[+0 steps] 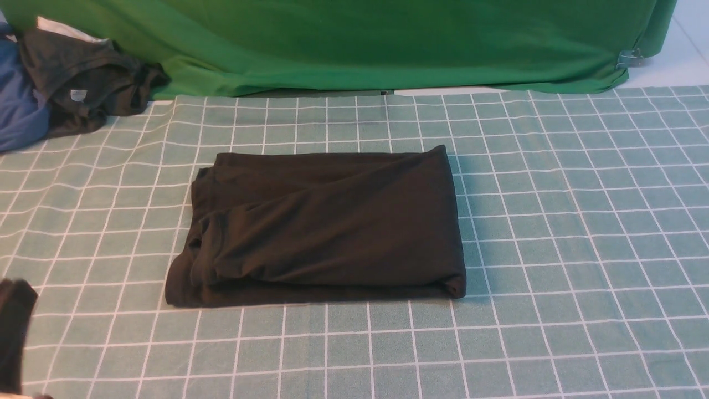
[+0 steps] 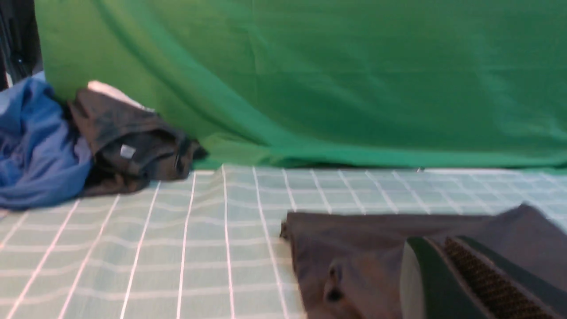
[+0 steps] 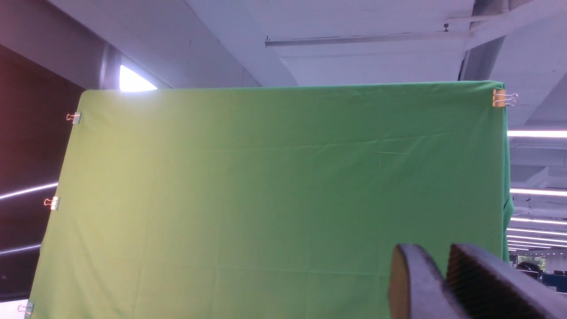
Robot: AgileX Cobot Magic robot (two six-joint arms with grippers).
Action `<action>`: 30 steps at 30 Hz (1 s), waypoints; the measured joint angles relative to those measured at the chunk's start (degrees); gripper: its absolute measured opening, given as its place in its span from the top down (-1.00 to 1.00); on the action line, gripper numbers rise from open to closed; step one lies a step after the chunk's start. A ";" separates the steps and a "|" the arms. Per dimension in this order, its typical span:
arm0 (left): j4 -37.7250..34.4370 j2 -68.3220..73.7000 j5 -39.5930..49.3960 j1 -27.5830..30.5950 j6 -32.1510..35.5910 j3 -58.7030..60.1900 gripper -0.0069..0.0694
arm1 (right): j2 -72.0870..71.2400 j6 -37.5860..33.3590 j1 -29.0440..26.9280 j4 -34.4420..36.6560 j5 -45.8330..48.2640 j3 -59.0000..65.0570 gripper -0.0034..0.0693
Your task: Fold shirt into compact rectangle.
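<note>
The black shirt (image 1: pixel 332 221) lies folded into a rough rectangle in the middle of the checked tablecloth (image 1: pixel 581 221), with layered edges on its left side. No print or neck tag shows. My left gripper (image 1: pixel 14 327) is moving above the near left edge, apart from the shirt. In the left wrist view the left gripper (image 2: pixel 436 241) has its fingers together with nothing between them, and the shirt (image 2: pixel 363 248) lies just beyond. My right gripper (image 3: pixel 438 250) is raised, part open and empty, and faces the green cloth (image 3: pixel 274 186). It is outside the front view.
A crumpled dark grey garment (image 1: pixel 83 83) with a small white tag and a blue cloth (image 1: pixel 19 105) are piled at the far left corner. The big green cloth (image 1: pixel 388 39) hangs along the back edge, held by a metal clip (image 1: pixel 630 58).
</note>
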 joint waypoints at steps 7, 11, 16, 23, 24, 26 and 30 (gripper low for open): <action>1.29 -0.98 4.94 0.00 0.00 3.12 0.78 | 0.00 0.00 0.00 0.00 0.23 0.00 0.57; 1.40 -0.98 5.05 0.00 0.00 3.12 0.78 | 0.00 0.00 0.00 0.00 0.44 0.00 0.55; 1.42 -0.98 5.05 0.00 0.00 3.12 0.78 | 0.00 0.00 0.00 0.00 0.61 0.00 0.54; 2.03 -0.98 5.05 0.00 0.00 3.12 0.78 | 0.00 0.00 0.00 0.00 0.61 0.00 0.49; 2.19 -0.98 5.05 0.00 0.00 3.12 0.78 | 0.00 0.00 0.00 0.00 0.61 0.00 0.49; 2.26 -0.98 5.05 0.00 0.00 3.12 0.78 | 0.00 0.00 0.00 0.00 0.61 0.00 0.47; 2.31 -0.98 5.05 0.00 0.00 3.12 0.78 | 0.00 0.00 0.00 0.00 0.66 0.00 0.45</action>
